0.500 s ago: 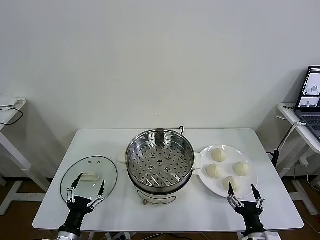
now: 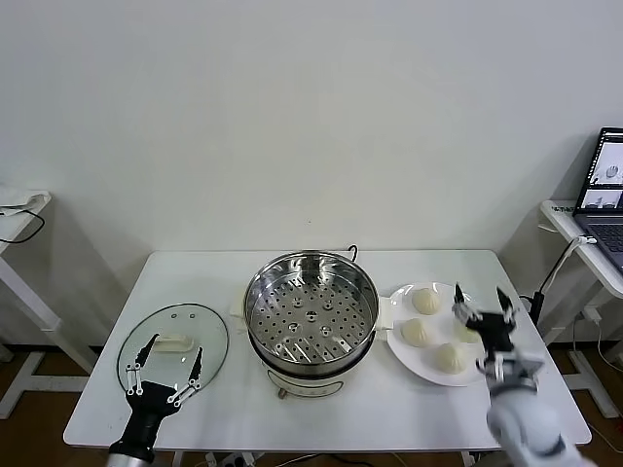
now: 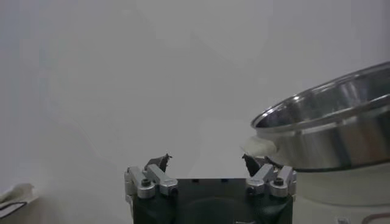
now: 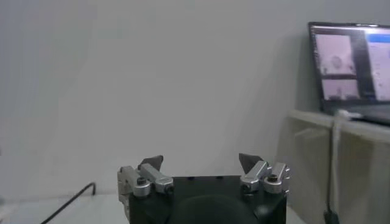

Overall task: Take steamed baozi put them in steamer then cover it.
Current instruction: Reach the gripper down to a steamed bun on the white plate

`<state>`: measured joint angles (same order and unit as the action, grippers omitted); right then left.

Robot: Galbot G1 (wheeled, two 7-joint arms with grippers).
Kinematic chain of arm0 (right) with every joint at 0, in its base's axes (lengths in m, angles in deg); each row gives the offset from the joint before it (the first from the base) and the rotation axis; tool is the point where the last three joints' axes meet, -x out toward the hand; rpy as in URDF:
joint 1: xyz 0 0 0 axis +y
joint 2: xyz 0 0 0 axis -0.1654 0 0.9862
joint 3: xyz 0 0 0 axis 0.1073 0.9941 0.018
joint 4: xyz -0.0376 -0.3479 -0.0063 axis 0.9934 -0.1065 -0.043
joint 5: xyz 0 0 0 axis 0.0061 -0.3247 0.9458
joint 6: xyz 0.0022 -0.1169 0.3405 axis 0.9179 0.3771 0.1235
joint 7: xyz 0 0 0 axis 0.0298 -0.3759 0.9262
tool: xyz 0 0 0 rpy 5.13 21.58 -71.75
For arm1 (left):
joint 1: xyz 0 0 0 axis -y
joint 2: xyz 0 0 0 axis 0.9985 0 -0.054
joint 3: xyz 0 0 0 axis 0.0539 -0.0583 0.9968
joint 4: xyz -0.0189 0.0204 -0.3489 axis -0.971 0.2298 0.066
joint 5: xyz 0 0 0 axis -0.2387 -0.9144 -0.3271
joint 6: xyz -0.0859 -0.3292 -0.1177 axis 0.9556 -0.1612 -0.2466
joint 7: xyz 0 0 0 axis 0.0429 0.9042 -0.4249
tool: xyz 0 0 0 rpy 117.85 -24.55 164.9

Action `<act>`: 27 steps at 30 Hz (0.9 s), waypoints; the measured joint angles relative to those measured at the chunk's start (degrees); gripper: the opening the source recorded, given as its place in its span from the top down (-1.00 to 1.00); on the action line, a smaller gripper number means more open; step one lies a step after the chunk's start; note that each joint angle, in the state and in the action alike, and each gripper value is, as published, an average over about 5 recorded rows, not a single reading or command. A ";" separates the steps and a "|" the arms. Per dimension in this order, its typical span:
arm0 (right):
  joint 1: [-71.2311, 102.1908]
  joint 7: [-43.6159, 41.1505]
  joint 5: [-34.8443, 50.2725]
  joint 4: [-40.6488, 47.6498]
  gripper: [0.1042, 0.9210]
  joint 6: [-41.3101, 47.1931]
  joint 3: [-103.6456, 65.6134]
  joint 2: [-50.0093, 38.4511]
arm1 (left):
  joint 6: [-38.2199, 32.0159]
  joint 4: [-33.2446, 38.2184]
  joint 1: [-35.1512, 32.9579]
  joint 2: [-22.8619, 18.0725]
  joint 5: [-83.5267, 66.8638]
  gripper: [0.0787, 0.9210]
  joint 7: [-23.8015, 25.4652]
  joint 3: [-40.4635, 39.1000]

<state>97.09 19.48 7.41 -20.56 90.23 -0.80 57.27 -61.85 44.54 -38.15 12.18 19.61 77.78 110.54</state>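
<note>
The right gripper (image 2: 479, 300) hangs with its fingers spread wide over the far right part of the white plate (image 2: 409, 355), above the rightmost steamed baozi (image 2: 465, 332), which it partly hides; nothing is between its fingers. In the right wrist view the same gripper (image 4: 200, 163) points toward a pale wall, with a laptop (image 4: 350, 65) on a side table (image 4: 341, 122) beyond it. Three more buns show on the plate: one at the far side (image 2: 425, 301), one nearer the pot (image 2: 416, 333) and one at the near edge (image 2: 450, 358). Just left of the plate stands the steamer (image 2: 311, 316), its perforated tray bare and uncovered, on the white table (image 2: 195, 272). Well to its left the cover (image 2: 175, 341) lies flat on the table, handle up. The left gripper (image 2: 164, 368) hangs high at the table's near edge over the near rim of the cover, fingers released and apart, gripping nothing. The left wrist view shows those spread fingertips (image 3: 159, 162) and the steamer's steel wall (image 3: 332, 125) off to one side
</note>
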 measured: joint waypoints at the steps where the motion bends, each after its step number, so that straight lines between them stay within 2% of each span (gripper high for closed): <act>1: -2.98 -1.65 0.41 2.17 -0.76 0.48 2.05 -1.02 | -0.27 0.14 -0.07 -0.01 0.06 -0.77 0.05 0.09; 6: -17.77 -13.62 0.04 12.51 -0.76 1.85 13.49 -5.16 | -1.41 0.54 -0.25 -0.06 0.11 -0.77 0.11 0.51; 11: -31.63 -29.97 -4.91 22.11 -0.76 1.32 25.58 -6.96 | -2.20 0.57 -0.50 -0.23 0.10 -0.77 0.08 0.94; 20: -49.19 -59.71 -21.92 35.96 -0.76 -2.55 41.05 -5.56 | -2.89 0.59 -1.25 -0.84 0.09 -0.77 -0.08 1.53; 27: -55.68 -73.14 -36.40 44.09 -0.76 -6.11 47.76 -1.34 | -3.11 0.62 -1.82 -1.34 0.06 -0.77 -0.58 1.91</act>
<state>41.41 -53.66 -28.99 23.53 84.12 46.97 55.93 -64.97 45.16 -39.96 10.85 19.67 77.20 112.45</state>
